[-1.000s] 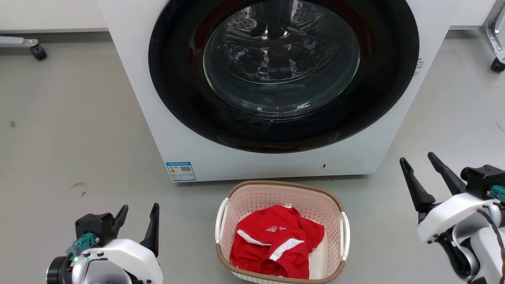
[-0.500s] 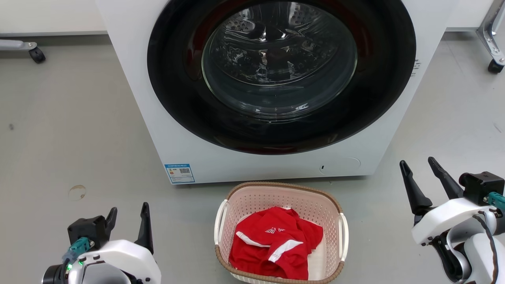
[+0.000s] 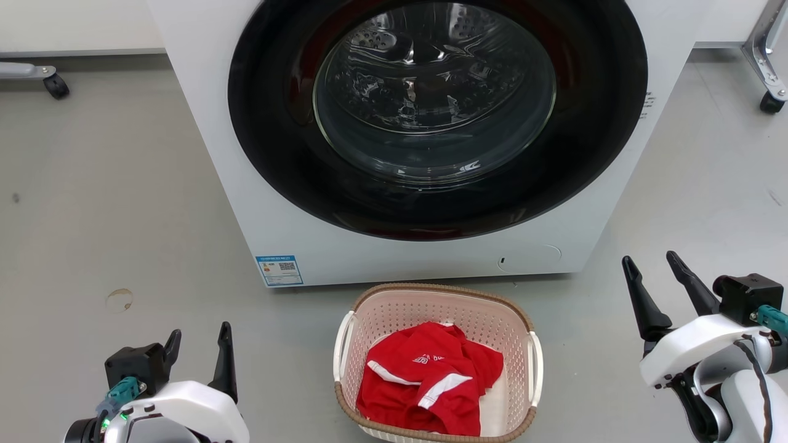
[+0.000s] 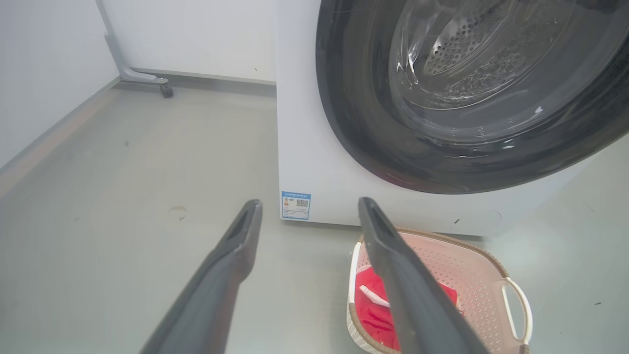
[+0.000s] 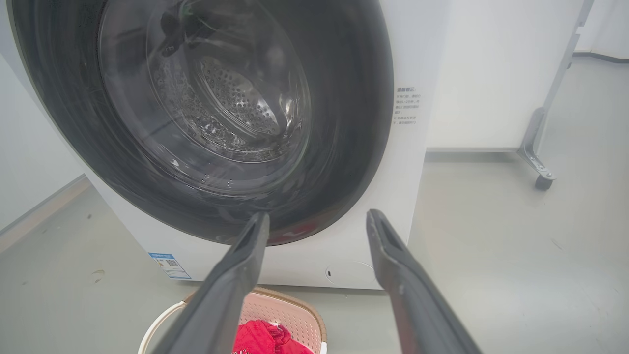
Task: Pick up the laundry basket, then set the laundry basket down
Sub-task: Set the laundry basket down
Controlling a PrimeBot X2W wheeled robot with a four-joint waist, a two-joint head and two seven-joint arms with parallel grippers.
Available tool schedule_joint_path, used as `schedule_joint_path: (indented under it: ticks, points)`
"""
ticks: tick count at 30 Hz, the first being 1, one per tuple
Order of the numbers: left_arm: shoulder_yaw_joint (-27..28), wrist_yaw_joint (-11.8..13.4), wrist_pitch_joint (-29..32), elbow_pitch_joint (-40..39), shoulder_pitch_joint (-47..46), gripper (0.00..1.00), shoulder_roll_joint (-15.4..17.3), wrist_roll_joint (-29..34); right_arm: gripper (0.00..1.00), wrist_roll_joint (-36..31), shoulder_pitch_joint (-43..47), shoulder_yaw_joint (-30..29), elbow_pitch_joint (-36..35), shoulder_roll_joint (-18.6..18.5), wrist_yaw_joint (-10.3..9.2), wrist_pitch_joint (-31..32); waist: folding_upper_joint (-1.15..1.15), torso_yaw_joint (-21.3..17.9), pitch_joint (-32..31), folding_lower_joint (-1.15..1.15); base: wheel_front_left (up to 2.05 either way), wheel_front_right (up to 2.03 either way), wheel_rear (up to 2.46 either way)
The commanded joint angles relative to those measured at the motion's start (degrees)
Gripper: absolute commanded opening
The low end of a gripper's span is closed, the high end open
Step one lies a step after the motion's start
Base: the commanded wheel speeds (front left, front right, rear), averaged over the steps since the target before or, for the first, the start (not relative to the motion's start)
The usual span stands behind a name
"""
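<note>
The laundry basket (image 3: 486,320) sits on the grey floor just in front of the washing machine, pale pink with a brown rim and white side handles, and a red garment (image 3: 428,375) lies in it. My left gripper (image 3: 199,335) hangs open at the lower left, well clear of the basket's left handle (image 3: 340,347). At the lower right my right gripper (image 3: 649,263) is open too, apart from the right handle (image 3: 537,369). The left wrist view has the basket (image 4: 471,270) partly behind one finger (image 4: 403,275). Its rim (image 5: 300,302) peeks in low in the right wrist view.
A white front-loading washing machine (image 3: 394,258) with a dark round door (image 3: 434,111) stands directly behind the basket. Wheeled stand legs reach in at the far left (image 3: 55,86) and far right (image 3: 769,101). Open grey floor lies on both sides of the basket.
Both grippers are about where they were and stay open. The head view has shifted slightly; the basket has not moved.
</note>
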Motion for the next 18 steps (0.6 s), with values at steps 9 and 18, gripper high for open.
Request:
schedule_joint_path:
  ticks: [9, 18]
  points:
    - [1.7, 0.4, -1.0, -1.1, -2.0, 1.00, 2.2, 1.2, 1.00, 0.0, -0.4, 1.0, -2.1, -0.6, -0.16, 1.1, 0.00, -0.3, -0.1, 0.00, 0.00, 0.00, 0.00]
    - [1.3, 0.2, -1.2, -0.8, -2.3, 1.00, 2.5, 1.6, 1.00, -0.4, -0.2, 1.0, -2.4, -0.6, -0.16, 1.6, 0.00, -0.4, -0.6, 0.00, 0.00, 0.00, 0.00]
